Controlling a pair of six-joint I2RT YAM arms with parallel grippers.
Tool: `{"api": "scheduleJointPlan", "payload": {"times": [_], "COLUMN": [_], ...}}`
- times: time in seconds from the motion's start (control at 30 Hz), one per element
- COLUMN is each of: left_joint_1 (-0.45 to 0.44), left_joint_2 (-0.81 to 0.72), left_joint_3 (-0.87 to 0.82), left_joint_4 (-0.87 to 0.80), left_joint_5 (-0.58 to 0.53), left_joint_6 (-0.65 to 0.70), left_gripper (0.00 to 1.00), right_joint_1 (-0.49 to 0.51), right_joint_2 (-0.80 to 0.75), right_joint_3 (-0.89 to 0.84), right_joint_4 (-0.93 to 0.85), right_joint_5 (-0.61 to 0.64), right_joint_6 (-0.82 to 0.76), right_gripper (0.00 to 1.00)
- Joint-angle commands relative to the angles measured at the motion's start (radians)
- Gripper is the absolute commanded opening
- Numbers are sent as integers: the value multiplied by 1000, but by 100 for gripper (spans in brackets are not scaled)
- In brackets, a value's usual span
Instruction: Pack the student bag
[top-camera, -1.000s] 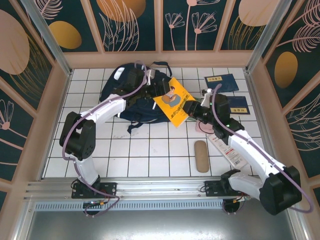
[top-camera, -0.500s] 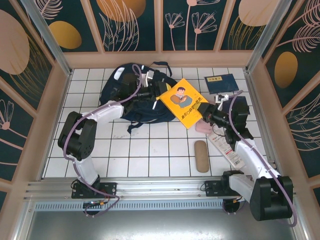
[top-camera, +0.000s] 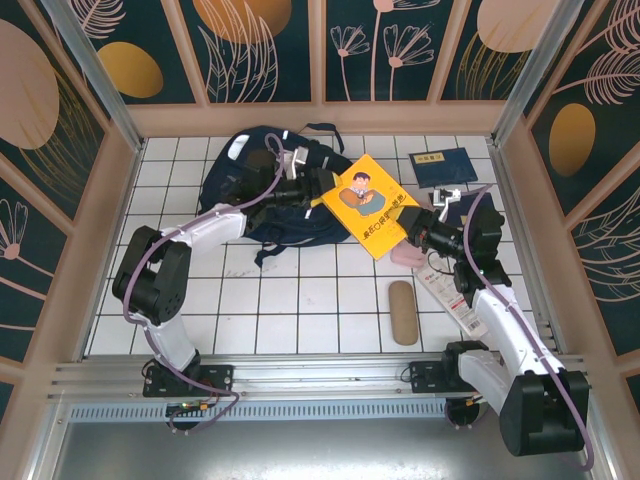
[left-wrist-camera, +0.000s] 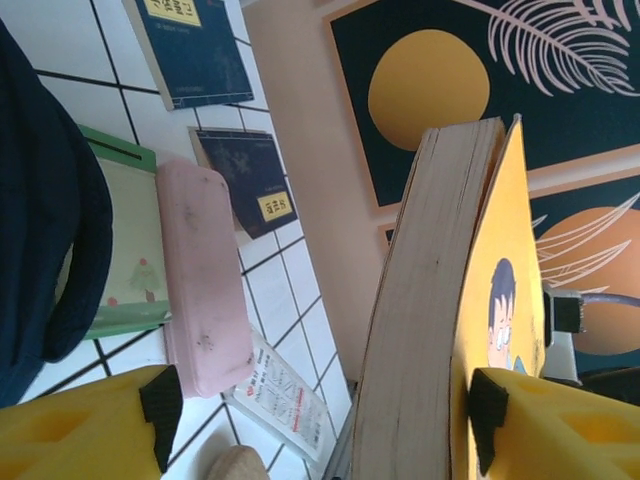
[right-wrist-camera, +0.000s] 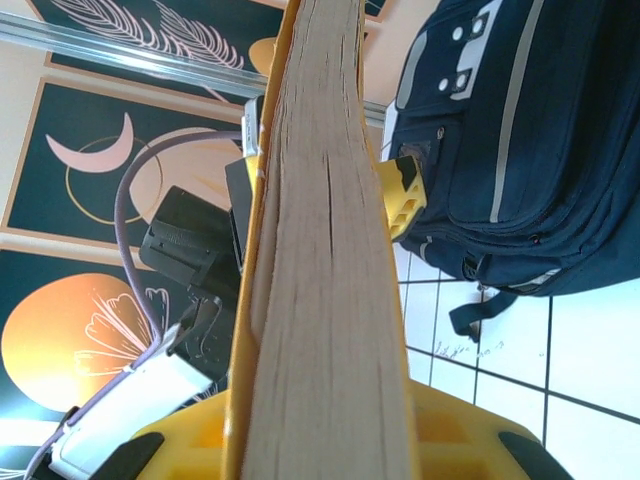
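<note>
Right claw (top-camera: 420, 230) clamped on book (top-camera: 365, 205), lower-right corner. Left claw (top-camera: 318, 186) jaws apart, straddling book's left edge, one pad (left-wrist-camera: 490, 415) on cover, other well clear. Close left squarely before right releases (else book drops), then steer toward bag (top-camera: 235, 165), upper centre-left of top view. Both arms reach inward, wrists rolled, meeting just right of bag.

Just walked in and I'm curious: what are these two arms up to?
They are packing the navy bag. The right gripper is clamped on a yellow book, held above the table beside the bag. The left gripper straddles the book's other end with its jaws open, not gripping it. The book is not yet in the bag.
</note>
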Motion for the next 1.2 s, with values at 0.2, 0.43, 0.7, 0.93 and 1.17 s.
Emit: {"api": "scheduleJointPlan", "payload": {"times": [0.2,0.43,0.7,0.93,1.17], "left_joint_1": [1,1,-5,-17,-20], "left_joint_2": [-13,-19,-60,-119,-133], "left_joint_3": [-110,-146,-235,-298,-325], "left_joint_4": [462,556,600,591,626], "left_joint_5": [73,57,-81,-188,-226], "left_joint_6": [-321,-366,-374,-367,-408], "left_gripper": [42,3,0,0,0], "right_joint_1": [-7,-5,-7,5,64], "right_joint_2": [25,83,63,69,83], "right_joint_3": [-18,-15,-53,-102,-104], "right_joint_4": [224,255,298,444,424], "right_joint_5": [49,48,125,181,220], "right_joint_6": [79,100,191,301,259], "right_gripper": [0,7,48,44,46]}}
